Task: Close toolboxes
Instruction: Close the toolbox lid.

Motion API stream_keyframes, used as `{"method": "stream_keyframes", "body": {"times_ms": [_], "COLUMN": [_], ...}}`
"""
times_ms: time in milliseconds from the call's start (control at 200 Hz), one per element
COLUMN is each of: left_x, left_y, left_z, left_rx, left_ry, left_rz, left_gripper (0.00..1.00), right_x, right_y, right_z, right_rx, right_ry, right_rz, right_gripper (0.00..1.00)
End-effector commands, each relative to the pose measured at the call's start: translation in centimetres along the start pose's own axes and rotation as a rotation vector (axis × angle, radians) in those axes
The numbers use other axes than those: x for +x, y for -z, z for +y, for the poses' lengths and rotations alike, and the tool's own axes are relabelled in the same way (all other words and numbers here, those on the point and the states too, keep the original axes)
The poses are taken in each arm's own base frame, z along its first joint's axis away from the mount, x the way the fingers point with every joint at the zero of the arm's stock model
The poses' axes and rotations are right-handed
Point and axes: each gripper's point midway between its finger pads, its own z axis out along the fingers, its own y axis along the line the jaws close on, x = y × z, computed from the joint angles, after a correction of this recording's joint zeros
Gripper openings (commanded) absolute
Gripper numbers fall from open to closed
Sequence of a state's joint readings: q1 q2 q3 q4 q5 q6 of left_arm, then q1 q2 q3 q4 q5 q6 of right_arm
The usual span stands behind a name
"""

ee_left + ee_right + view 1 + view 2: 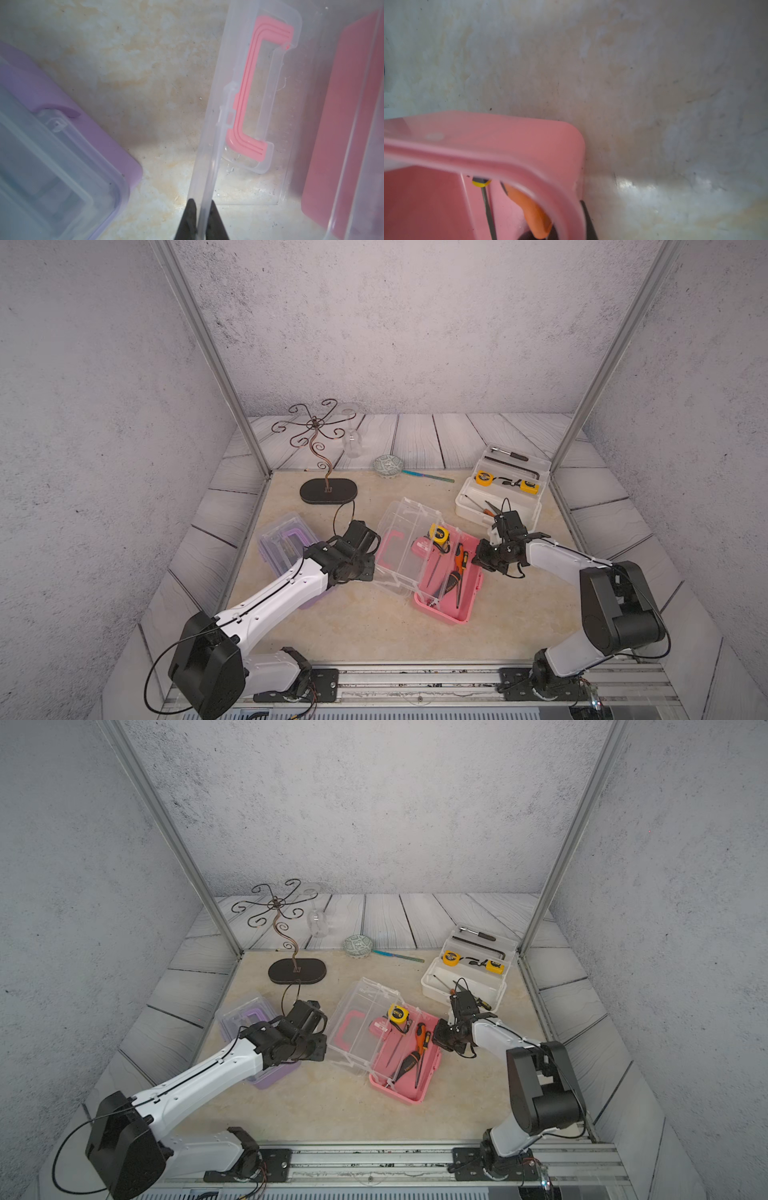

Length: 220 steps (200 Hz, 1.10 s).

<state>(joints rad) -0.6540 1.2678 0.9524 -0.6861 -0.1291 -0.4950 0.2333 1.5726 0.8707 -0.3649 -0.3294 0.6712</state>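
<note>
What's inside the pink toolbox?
In the pink toolbox: yellow tape measure, orange-handled screwdriver, black-orange pointed tool, pink block. Raised clear lid blurs the hinge side; right gripper hides part of the rim.

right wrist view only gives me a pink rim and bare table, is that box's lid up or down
Observer: Up. The clear lid of the pink toolbox is swung open to the side away from the right gripper.
Operator: is anything holding it
Observer: Yes. The left gripper is shut on the lid's outer edge, with one of its fingers on each face.
Operator: other boxes all closed
Observer: No. The white toolbox stands open behind the right arm, with its tools uncovered.
</note>
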Motion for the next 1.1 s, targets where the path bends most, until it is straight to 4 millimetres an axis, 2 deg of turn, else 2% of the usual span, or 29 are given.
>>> {"method": "stream_keyframes", "body": {"times_ms": [0,190,430,565,651,861,1026,1096], "left_x": [-2.7,-2.1,-1.3,0.2,0.5,-1.2,-4.6,-5.2], "left_y": [0.9,0.5,-0.8,-2.3,-2.8,-1.6,1.9,2.5], "left_z": [2.2,2.8,2.9,3.2,3.3,3.6,3.3,2.7], "left_rx": [-0.161,-0.293,-0.315,-0.332,-0.344,-0.381,-0.415,-0.411], "left_ry": [-0.031,-0.109,-0.114,-0.088,-0.095,-0.103,-0.131,-0.176], "left_rz": [-0.089,-0.052,-0.026,0.017,0.026,-0.027,-0.169,-0.222], "left_gripper": [0.0,0.0,0.0,0.0,0.0,0.0,0.0,0.0], "right_x": [-0.3,-0.3,-0.4,-0.6,-0.7,-0.8,-1.2,-1.2], "right_y": [0.1,0.0,0.6,0.9,1.2,1.1,0.8,0.8], "right_z": [3.0,3.5,3.0,2.3,2.3,2.3,2.8,2.7], "right_rx": [-0.071,-0.026,0.025,0.08,0.096,0.116,0.102,0.113], "right_ry": [0.016,0.03,0.037,0.053,0.065,0.086,0.081,0.086], "right_rz": [0.026,0.049,0.06,0.066,0.07,0.098,0.104,0.107], "right_gripper": [0.0,0.01,0.03,0.06,0.07,0.11,0.11,0.11]}}
